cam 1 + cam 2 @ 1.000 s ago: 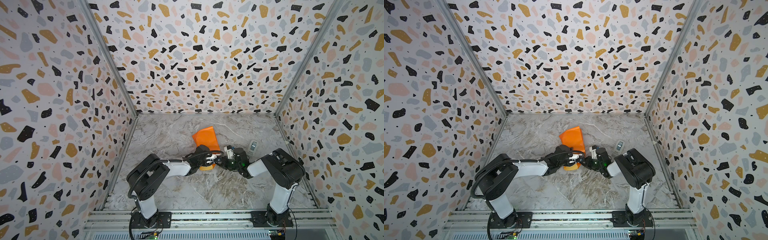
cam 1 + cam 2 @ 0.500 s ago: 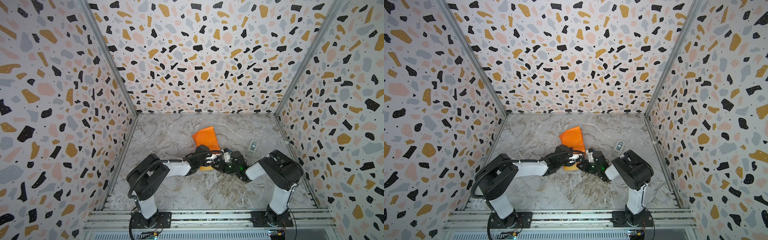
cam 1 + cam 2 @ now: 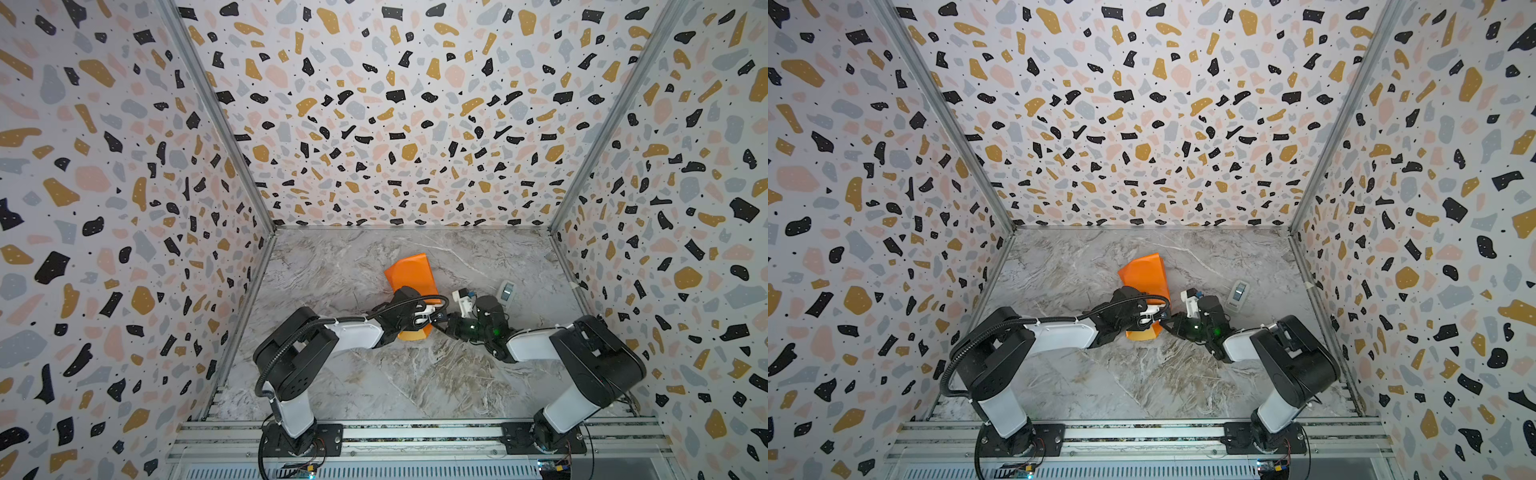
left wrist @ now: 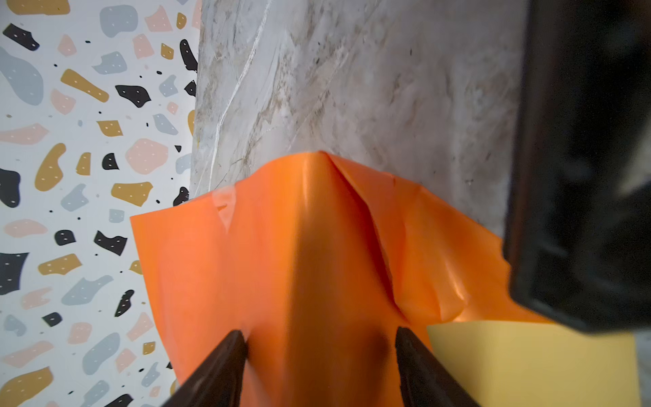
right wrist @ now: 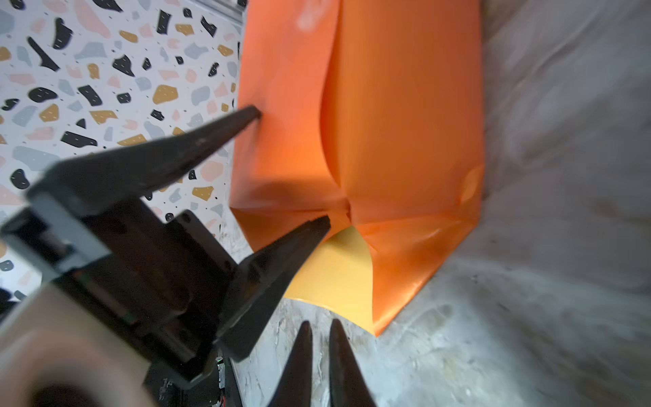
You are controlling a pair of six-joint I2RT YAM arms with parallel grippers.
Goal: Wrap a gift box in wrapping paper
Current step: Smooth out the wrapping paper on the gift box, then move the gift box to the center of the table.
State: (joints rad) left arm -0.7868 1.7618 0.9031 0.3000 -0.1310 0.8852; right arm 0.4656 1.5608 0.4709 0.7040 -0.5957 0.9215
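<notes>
The wrapping paper lies mid-table, folded orange side out into a parcel. The gift box is hidden. Near me a mustard-yellow flap sticks out from the parcel's end. My left gripper is open at that end. Its fingertips rest against the orange paper, which fills the space between them. My right gripper is shut with nothing in it. It hovers low over the marble, just short of the yellow flap and beside the left gripper.
A small white device lies on the table to the right of the parcel, behind my right wrist. A patch of clear tape sits on the orange paper. Patterned walls close in the table's left, right and back.
My right gripper has risen a little, still at the parcel's near end. The left arm and the parcel have stayed put.
</notes>
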